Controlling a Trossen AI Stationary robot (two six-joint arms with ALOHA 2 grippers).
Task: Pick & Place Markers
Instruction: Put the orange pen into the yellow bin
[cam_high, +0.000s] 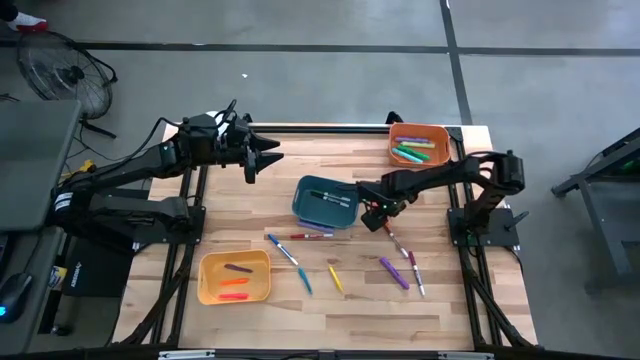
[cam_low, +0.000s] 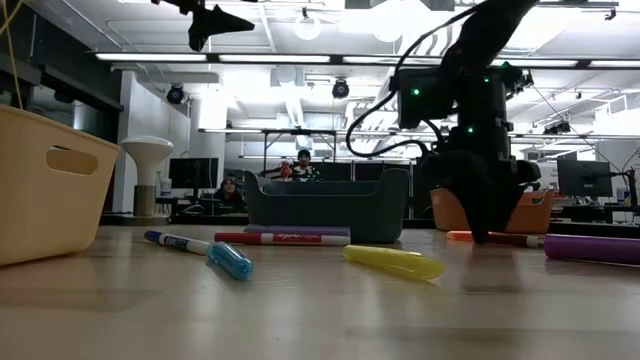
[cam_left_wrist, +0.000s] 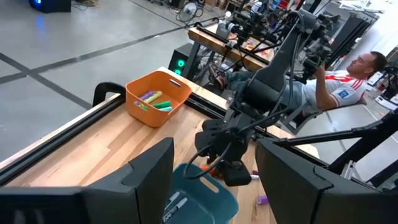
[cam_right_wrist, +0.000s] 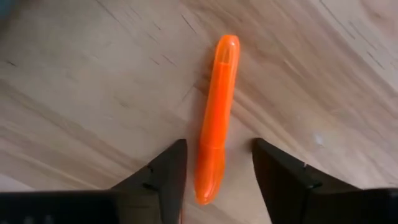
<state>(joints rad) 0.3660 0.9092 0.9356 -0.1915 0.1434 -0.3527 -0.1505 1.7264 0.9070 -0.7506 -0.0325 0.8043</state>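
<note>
Right now the right gripper (cam_right_wrist: 214, 171), jaws parted, straddles the orange marker (cam_right_wrist: 216, 118), whose long axis runs between them at centre frame.

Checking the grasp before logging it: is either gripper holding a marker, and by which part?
Nothing is held. The right gripper straddles the orange marker with jaws open; the left gripper hangs open.

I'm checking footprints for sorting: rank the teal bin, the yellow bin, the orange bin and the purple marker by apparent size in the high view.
1. Yellow bin, about equal with the teal bin; the right arm partly covers the teal one, so I won't separate them.
2. Orange bin, slightly smaller.
3. Purple marker, far smallest.
</note>
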